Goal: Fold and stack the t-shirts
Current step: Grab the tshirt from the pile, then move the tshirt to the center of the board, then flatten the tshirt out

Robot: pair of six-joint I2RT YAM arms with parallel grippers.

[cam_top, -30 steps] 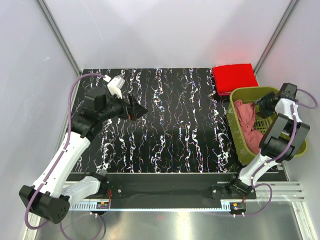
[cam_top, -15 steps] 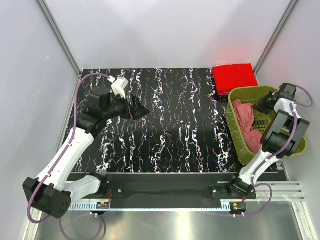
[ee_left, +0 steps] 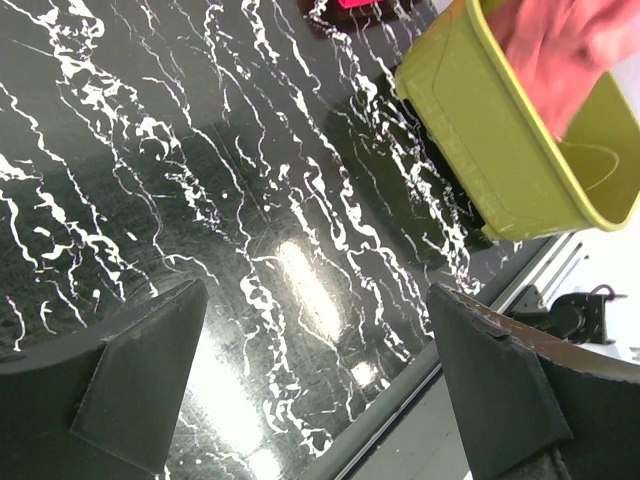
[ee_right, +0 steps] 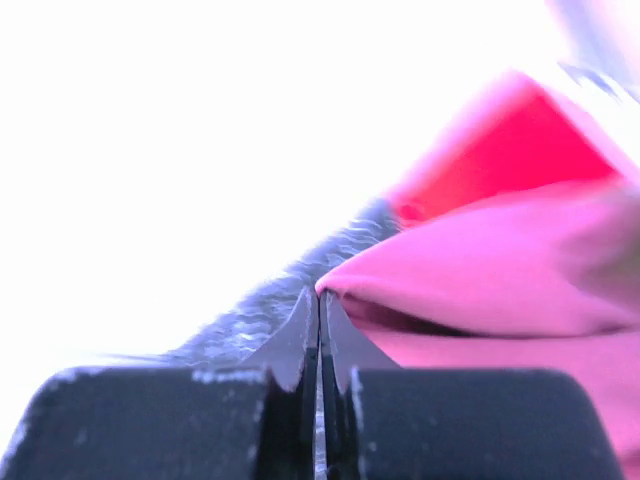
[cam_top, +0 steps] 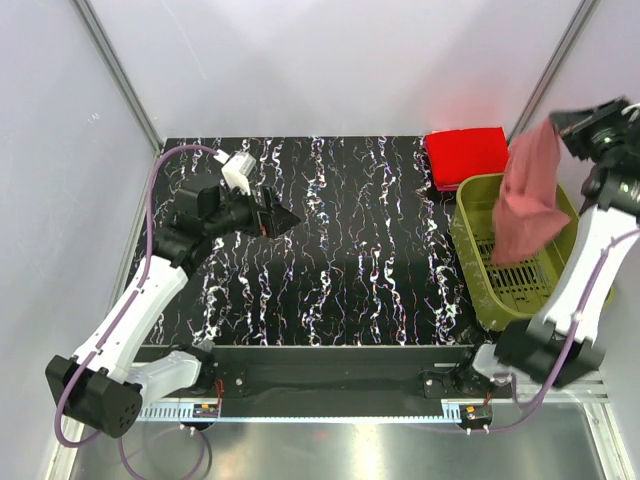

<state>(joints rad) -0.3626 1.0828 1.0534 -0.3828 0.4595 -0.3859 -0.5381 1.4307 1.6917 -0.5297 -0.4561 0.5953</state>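
A salmon-pink t-shirt (cam_top: pixel 528 205) hangs in a loose bunch above the olive-green basket (cam_top: pixel 470 255), and my right gripper (cam_top: pixel 562 122) is shut on its top edge, high at the far right. In the right wrist view the jaws (ee_right: pixel 320 300) are pressed together with the pink t-shirt (ee_right: pixel 480 270) bulging just beyond the tips. A brighter red t-shirt (cam_top: pixel 466 155) lies folded on the table's far right corner, behind the basket. My left gripper (cam_top: pixel 285 222) hovers open over the left half of the table, holding nothing (ee_left: pixel 312 300).
The black marbled table (cam_top: pixel 350 260) spans the middle. The basket (ee_left: pixel 490 150) stands at its right edge, its slatted floor now showing. White walls with metal posts close in the back and sides.
My right gripper shut on the salmon-pink t-shirt inside the basket and rose, lifting it out so it hangs above the basket. The left arm edged slightly, still open.
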